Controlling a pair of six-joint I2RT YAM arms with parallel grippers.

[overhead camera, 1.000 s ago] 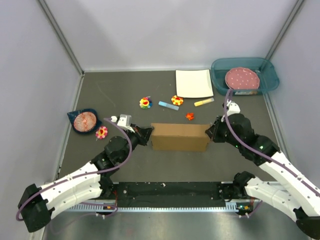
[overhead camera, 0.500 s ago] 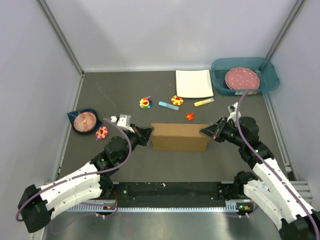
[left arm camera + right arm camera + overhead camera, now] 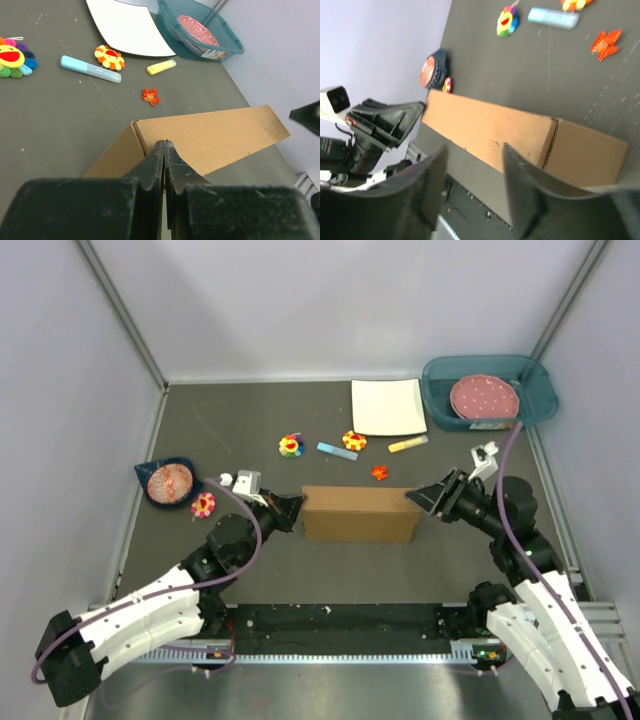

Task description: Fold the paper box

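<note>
Centrally, paper box (image 3: 360,513), long edges free — jaws flanking

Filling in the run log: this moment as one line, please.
paper box: folded shut, on table | left gripper: shut, at box's left end | right gripper: open, at its right end

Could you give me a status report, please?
Left gripper shut at left end of brown corrugated cardboard box. Right gripper open at its right end. Small orange trinket behind, apart.
</note>
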